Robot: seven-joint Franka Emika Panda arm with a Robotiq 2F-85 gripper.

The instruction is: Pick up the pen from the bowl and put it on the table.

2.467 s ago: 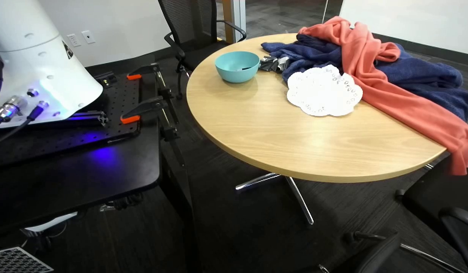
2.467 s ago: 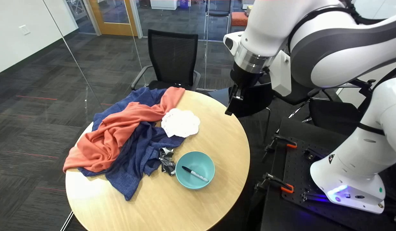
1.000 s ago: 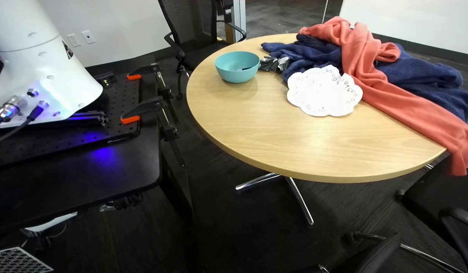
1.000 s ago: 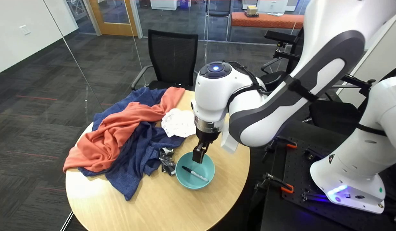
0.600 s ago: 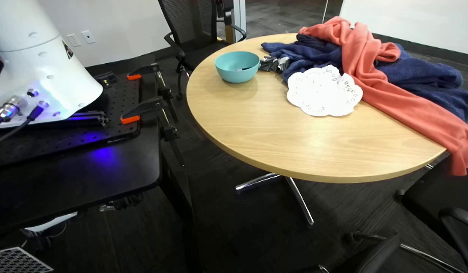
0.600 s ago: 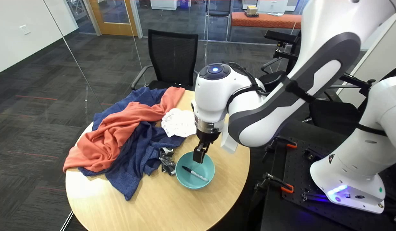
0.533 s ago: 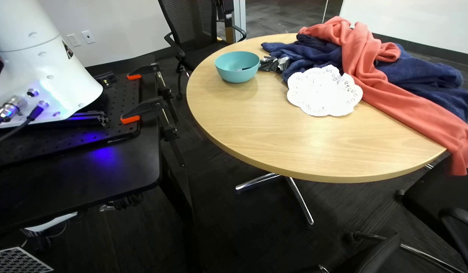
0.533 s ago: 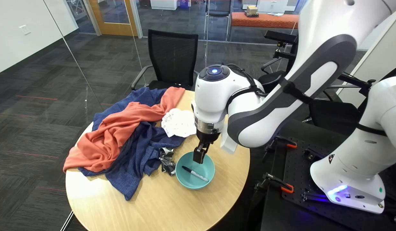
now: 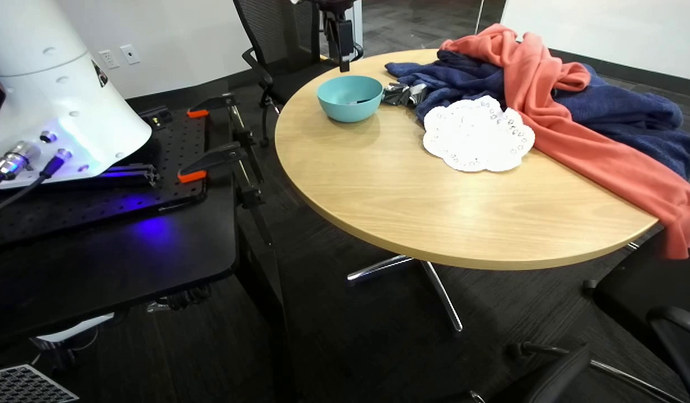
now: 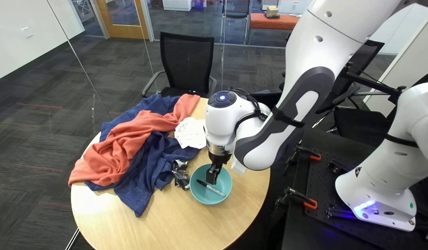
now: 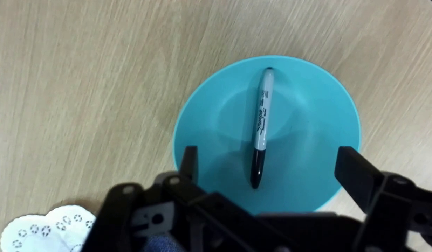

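Now | fingers (image 11: 357, 175) spread wide, holding nothing, above bowl (image 11: 317, 115) | pen (image 11: 262, 128) lying inside it, untouched

In an exterior view, the doily (image 9: 476, 137) burns out at upper right, the floor (image 9: 345, 358) sinks almost to black below, and blue light pools on the desk (image 9: 154, 228) at left. In the wrist view, soft shadows overlap inside the bowl (image 11: 322, 119), and the dark end effector (image 11: 267, 161) blurs along the bottom.

1 pen (image 11: 262, 127) (black-capped) — lying in teal bowl (image 11: 310, 119), on table (image 9: 434, 207)
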